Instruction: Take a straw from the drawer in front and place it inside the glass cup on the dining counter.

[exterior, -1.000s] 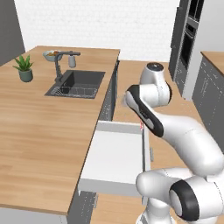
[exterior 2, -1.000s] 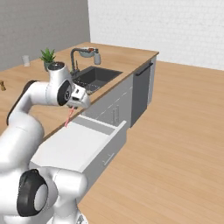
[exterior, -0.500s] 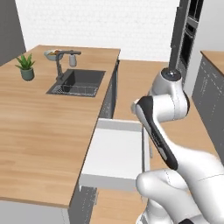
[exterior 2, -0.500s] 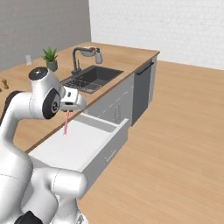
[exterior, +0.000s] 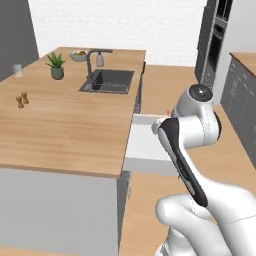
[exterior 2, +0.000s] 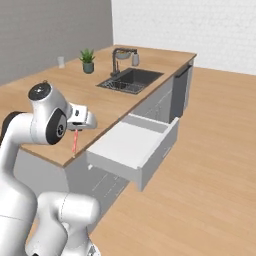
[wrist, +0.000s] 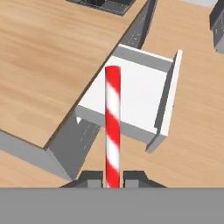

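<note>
Clamping the thin red-and-white striped straw [wrist: 112,122] upright, the dark two-finger gripper [wrist: 113,179] hangs beside the open white-lined grey drawer [wrist: 131,98].

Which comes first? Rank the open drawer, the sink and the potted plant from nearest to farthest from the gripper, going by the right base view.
1. The drawer: nearest, pulled open just right of the gripper, which holds the straw.
2. The sink: farther back, set into the counter.
3. The potted plant: farthest, near the counter's far end, left of the sink.
</note>
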Motion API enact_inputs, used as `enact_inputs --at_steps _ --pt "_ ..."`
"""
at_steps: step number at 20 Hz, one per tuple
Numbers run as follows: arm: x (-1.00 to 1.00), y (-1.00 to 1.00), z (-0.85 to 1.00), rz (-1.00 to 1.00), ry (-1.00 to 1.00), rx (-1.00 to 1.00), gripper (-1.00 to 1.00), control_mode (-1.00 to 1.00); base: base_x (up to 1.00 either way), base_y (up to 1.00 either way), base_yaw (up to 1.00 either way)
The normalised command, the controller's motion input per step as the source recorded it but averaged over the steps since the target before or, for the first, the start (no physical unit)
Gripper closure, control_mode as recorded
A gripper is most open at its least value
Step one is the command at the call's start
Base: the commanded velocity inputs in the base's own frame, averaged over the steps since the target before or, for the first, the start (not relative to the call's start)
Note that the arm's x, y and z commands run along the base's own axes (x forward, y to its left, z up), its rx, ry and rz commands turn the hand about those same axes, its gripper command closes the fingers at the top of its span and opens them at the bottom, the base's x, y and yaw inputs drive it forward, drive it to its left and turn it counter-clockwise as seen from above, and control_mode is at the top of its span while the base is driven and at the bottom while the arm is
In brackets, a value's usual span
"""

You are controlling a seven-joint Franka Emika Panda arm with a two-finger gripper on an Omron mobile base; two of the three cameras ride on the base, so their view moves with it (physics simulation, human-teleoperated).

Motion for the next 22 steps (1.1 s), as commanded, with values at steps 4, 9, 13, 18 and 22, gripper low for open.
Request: enact_inputs --at_steps 4,9,13,18,22 --pt "0.0 0.0 0.0 0.0 0.0 0.0 1.0 1.0 -0.08 1.0 -0.17" --pt "0.0 0.0 0.0 0.0 0.0 0.0 1.0 1.0 0.2 1.0 -0.29" --pt "0.0 0.0 0.0 0.0 0.0 0.0 1.0 1.0 0.24 1.0 -0.27" --pt "0.0 0.0 0.0 0.0 0.0 0.0 1.0 1.0 0.04 1.0 -0.23" --pt "0.0 0.0 0.0 0.0 0.0 0.0 1.0 1.0 0.0 1.0 -0.2"
